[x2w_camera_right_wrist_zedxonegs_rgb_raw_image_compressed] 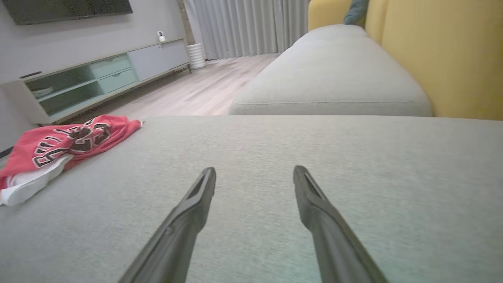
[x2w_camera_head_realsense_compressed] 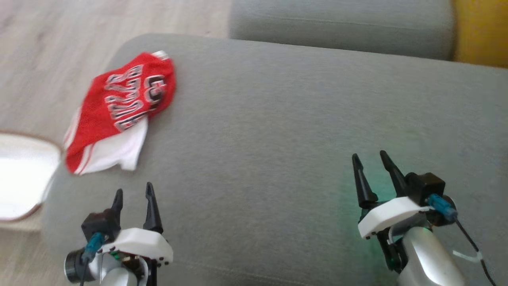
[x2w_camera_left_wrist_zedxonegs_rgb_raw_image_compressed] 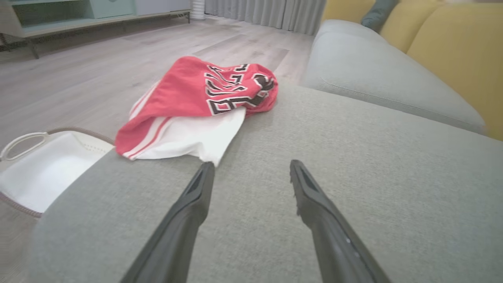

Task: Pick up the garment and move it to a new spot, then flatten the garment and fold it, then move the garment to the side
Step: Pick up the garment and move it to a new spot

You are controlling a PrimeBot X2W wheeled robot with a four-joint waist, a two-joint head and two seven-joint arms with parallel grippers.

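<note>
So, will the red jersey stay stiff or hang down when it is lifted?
Likely floppy: the jersey lies crumpled in soft folds. Probably light, as the cloth looks thin. A push might slide it off the cushion edge beside it.

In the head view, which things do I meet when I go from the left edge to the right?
white basket → red garment → right gripper. The left gripper lies below the garment, so I leave it out.

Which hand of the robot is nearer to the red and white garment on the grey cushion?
The left hand. It is open, just short of the white hem of the garment. The right hand, also open, is far off toward the other end of the cushion.
</note>
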